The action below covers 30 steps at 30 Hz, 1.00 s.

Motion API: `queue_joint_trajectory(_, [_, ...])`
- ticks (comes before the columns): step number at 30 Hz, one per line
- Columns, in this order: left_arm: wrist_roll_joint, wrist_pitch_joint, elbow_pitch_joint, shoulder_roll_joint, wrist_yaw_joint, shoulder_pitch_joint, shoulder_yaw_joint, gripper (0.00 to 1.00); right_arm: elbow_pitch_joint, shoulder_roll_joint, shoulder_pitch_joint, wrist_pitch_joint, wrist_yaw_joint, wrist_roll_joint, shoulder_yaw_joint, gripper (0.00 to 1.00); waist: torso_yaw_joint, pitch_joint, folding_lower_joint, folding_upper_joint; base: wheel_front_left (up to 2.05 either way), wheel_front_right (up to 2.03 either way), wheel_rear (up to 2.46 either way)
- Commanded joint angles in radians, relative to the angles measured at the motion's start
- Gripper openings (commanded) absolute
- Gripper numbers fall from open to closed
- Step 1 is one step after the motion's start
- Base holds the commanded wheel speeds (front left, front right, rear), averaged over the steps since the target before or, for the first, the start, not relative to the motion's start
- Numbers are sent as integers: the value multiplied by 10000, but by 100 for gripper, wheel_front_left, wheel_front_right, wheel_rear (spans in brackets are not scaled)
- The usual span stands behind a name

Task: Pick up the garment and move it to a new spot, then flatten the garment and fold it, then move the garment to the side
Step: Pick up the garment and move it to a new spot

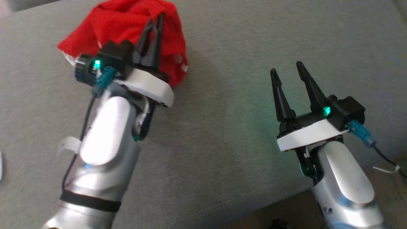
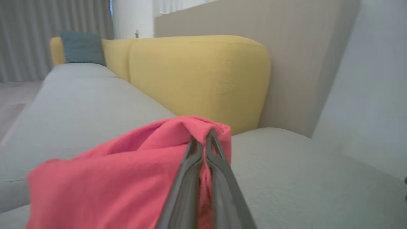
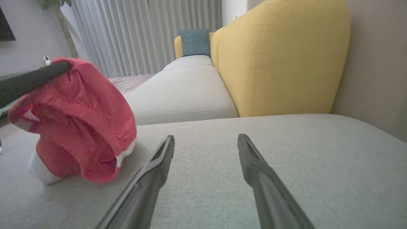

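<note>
Two grippers hover over the grey sofa seat (image 1: 222,127). At the far left, the left gripper (image 1: 156,18) is pinched tight on the bunched red jersey (image 1: 120,22), whose lower folds touch the seat. Nearer, on the right, the right gripper (image 1: 286,67) stands wide open and empty.

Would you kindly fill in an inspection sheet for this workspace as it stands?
Surface: grey sofa seat, bare fabric around the work.
Job's things: red garment, bunched, its top pinched up, lower folds resting on the seat.
Clutter: pale scrap at the head view's left edge, cut off, unidentified.
Pincers: left pincer shut on the garment; right pincer open, holding nothing, apart from the garment.
Cables: left wrist cable and right wrist cable, both blue-plugged.
Surroundings: yellow backrest, teal cushion, grey curtains.
</note>
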Motion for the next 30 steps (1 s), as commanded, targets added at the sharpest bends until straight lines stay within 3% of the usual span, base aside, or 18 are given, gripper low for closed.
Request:
queue_joint_trajectory(1, [-274,-120,-295,184,225,-190,-111,0,-374,140,8,-109,-9,200,274,100,-624,40,0,0,0,0,0])
queue_joint_trajectory(7, [-691,-120,5,183,549,-41,-838,0,-538,143,79,-109,-9,373,249,100,-725,145,0,0,0,0,0])
queue_joint_trajectory(8, [-748,-120,30,183,633,41,-861,37,-547,143,114,-109,-9,409,221,100,-665,145,0,0,0,0,0])
queue_joint_trajectory(9, [-762,-120,88,183,716,139,-870,95,-549,143,128,-109,-9,434,203,100,-606,148,0,0,0,0,0])
queue_joint_trajectory(11, [-755,-120,138,183,786,235,-861,100,-554,143,135,-109,-9,450,206,100,-534,152,0,0,0,0,0])
queue_joint_trajectory(15, [-551,-120,183,182,1002,578,-639,100,-595,144,131,-109,-9,438,153,100,-123,193,0,0,0,0,0])
queue_joint_trajectory(30, [115,-120,-975,269,1404,2738,1708,100,-360,144,225,-109,-9,70,94,100,1540,-196,0,0,0,0,0])
